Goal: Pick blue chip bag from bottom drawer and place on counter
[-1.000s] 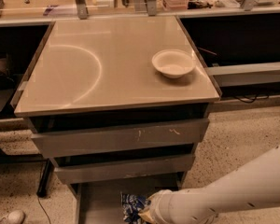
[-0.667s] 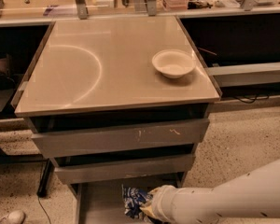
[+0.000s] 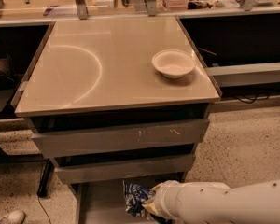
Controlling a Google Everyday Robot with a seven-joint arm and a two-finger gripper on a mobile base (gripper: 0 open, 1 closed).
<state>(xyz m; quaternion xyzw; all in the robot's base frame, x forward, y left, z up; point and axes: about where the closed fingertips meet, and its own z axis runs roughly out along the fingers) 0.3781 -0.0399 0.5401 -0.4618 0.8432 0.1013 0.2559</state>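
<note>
White arm [image 3: 224, 202] reaches low into the pulled-out shallow grey metal bottom drawer [image 3: 100, 205] so the pincer [image 3: 151, 205] meets the crinkly dark-blue foil chip bag [image 3: 135, 197], clamped and lifted a little; the glossy beige worktop [image 3: 84, 78] above has room beside the white bowl [image 3: 173, 63].

Blue-and-white chip bag [image 3: 135, 196], glossy beige counter [image 3: 107, 85] with pale arc, cream bowl [image 3: 173, 63], white gripper [image 3: 149, 205] at the bag

The bench [image 3: 84, 92] is lit warmly from above, and a broad pale glare is spread across its glossy top. A soft shadow is cast beside the bowl [image 3: 173, 63]. The jaws, down in the bottom drawer [image 3: 98, 204] at the blue chip bag [image 3: 135, 197], are left in dimness.
</note>
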